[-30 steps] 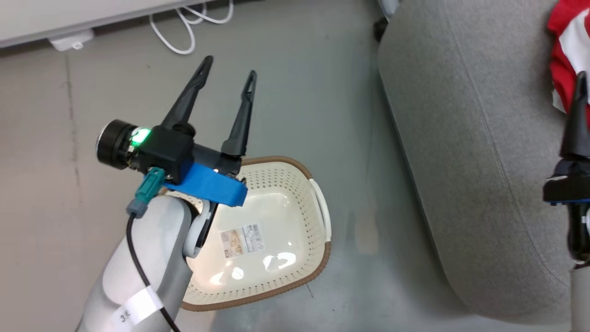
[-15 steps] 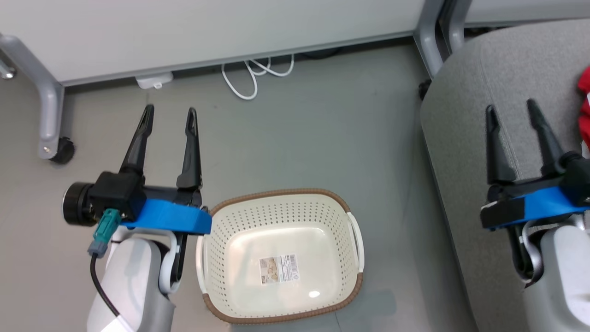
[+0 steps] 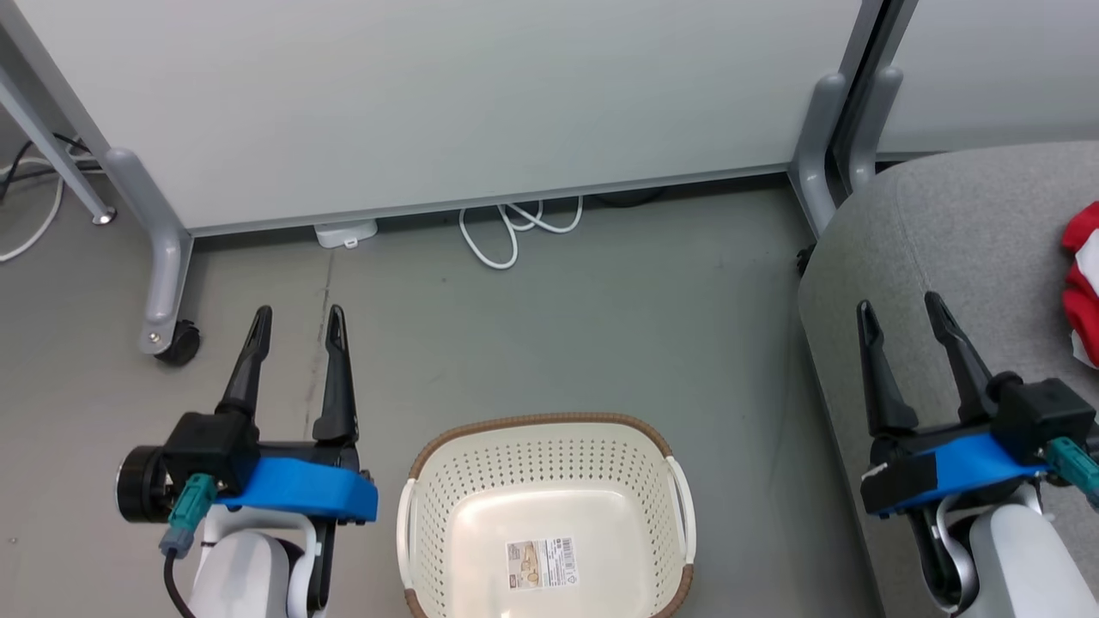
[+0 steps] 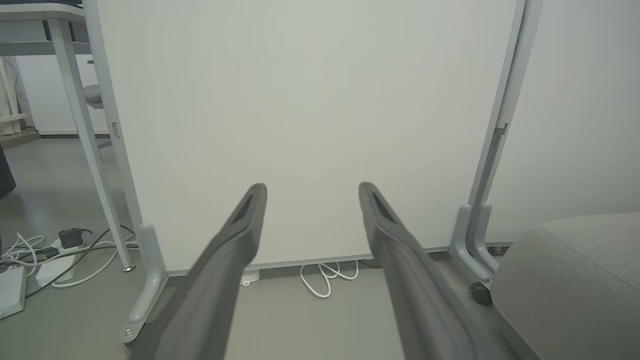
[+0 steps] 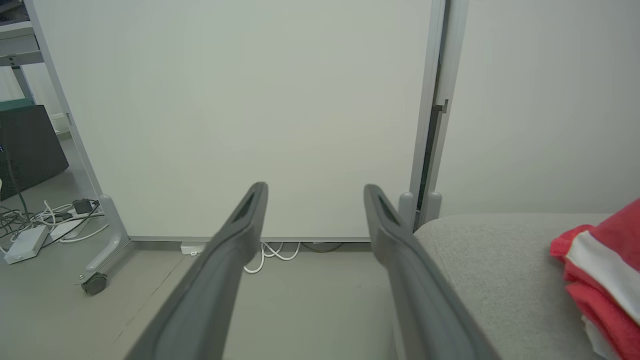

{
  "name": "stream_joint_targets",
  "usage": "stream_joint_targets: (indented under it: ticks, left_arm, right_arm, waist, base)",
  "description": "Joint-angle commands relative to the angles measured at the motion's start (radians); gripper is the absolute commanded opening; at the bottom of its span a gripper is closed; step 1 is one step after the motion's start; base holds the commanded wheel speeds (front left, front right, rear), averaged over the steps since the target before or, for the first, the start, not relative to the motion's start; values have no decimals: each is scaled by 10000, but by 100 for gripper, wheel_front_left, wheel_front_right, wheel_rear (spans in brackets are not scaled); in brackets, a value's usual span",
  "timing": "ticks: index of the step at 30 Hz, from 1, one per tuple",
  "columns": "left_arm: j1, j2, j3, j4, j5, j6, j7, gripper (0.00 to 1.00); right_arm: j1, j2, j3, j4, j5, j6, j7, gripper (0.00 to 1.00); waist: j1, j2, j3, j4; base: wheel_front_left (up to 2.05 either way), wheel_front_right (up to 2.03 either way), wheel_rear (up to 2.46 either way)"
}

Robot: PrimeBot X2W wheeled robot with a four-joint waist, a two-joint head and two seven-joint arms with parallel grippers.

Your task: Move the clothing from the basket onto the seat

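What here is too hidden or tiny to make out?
Red-and-white fabric clothing: head and right wrist views, the right edge cuts it off; number of pieces unclear.
Cream perforated plastic basket: head view, the bottom edge cuts off its near rim.
Barcode sticker on its floor: print too small to read.

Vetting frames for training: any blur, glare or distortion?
Head view: sharp, evenly lit, no glare on the basket. Left wrist view: left gripper jaws blur near the lens, partition posts slant. Right wrist view: right gripper jaws blur likewise; clothing sharp.
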Motion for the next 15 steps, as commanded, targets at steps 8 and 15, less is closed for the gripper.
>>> stream_joint_targets:
  ticks: [8, 15]
  left_arm:
    - [645, -43, -99, 207, -241, -80, -27, 100]
    - [1067, -43, -68, 361, -187, -139, -27, 100]
  right_arm:
    - [951, 239, -238, -149, 86, 1, -5, 100]
    - [1395, 422, -351, -184, 106, 1, -5, 100]
  waist:
    - [2, -1, -484, 0]
    - [2, -1, -718, -74]
  base:
    - [0, 0, 0]
    - [0, 0, 0]
